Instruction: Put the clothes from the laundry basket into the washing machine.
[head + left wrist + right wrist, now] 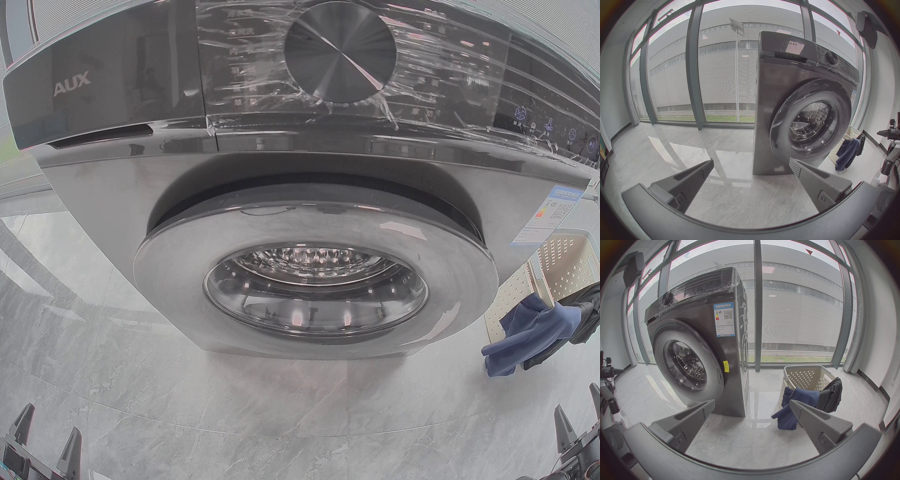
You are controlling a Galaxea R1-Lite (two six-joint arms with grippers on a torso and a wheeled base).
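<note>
Grey metal washing machine point(100, 206) is seen head-on and close in the head view. Round door point(312, 275) is shut against the front, and the drum is seen through its glass. Control dial point(340, 51) is set top centre, under plastic film. Pale perforated laundry basket point(565, 262) is placed on the tiled floor point(250, 400), off the machine's right side. Blue garment point(531, 331) is draped over the basket's near rim and hangs down outside. Black garment point(590, 309) is draped next to it, touching. Left gripper point(49, 431) is held low at lower left, fingers spread, nothing gripped. Right gripper point(576, 406) is held low at lower right, likewise spread and empty, apart from the clothes.

Left wrist view: left gripper point(750, 162) is seen with jaws wide apart and only floor between them. Washing machine point(787, 103) is seen at an angle beyond it, door shut. Laundry basket point(850, 132) and blue garment point(847, 151) are seen past the machine's far side.

Right wrist view: right gripper point(752, 402) is released, nothing held. Washing machine point(703, 333) is seen from its right, with a label point(724, 319) stuck at the front's upper corner. Laundry basket point(806, 377) is set near that side wall, not touching. Blue garment point(793, 408) is hung over the rim facing the gripper, black garment point(831, 394) beside it. Window wall point(800, 318) is seen behind.
</note>
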